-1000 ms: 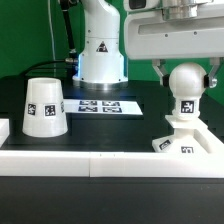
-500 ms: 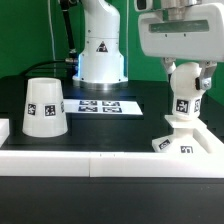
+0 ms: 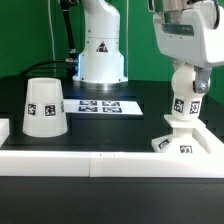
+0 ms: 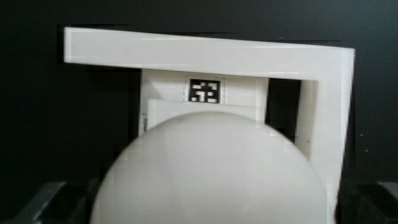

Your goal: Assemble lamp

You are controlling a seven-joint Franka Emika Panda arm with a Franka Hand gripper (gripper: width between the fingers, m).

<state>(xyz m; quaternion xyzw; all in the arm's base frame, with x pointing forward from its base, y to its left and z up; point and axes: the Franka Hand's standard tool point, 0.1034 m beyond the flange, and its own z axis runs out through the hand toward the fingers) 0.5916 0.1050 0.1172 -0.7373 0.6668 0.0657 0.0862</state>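
Black table [image 3: 110, 128]: gripper [image 3: 187, 88] clamped on bulb [image 3: 183, 80], which stands upright on base [image 3: 196, 140] directly beneath; shade [image 3: 44, 107] well apart from gripper

The bulb [image 3: 184, 95], base [image 3: 182, 140] and left-hand shade [image 3: 44, 107] look like smooth matt white plastic, with printed black-and-white tags [image 4: 206, 91]. The robot arm [image 3: 100, 45] at the far side is glossy white; the table [image 3: 110, 125] is dull black.
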